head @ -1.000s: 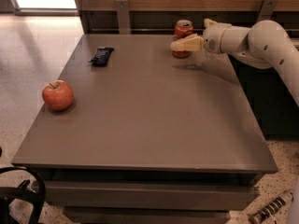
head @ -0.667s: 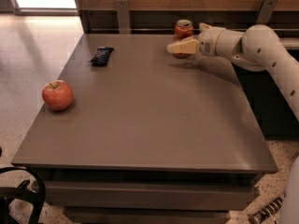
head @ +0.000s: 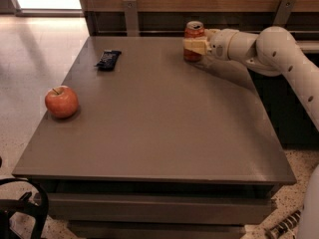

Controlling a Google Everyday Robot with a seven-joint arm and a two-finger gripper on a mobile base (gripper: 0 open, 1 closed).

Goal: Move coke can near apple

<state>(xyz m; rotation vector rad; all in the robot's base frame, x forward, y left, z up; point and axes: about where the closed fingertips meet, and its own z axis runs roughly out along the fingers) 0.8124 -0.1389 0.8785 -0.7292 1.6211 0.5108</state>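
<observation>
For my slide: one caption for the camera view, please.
Hand at the coke can, far side of the table; apple near the left edge.

White glare fills the upper left above the pale floor point(head: 30, 49). The table point(head: 164, 128) is dimmer, with soft shadows under the apple point(head: 61, 101) and beneath the gripper point(head: 195, 45) at the coke can point(head: 194, 30), far right.

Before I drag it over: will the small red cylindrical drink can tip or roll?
Probably tippy: the small red cylindrical drink can stands upright, taller than wide, near the grey table's far edge. Once tipped, its round wall would likely roll. The cream gripper is at its mid-height, which may limit toppling.
</observation>
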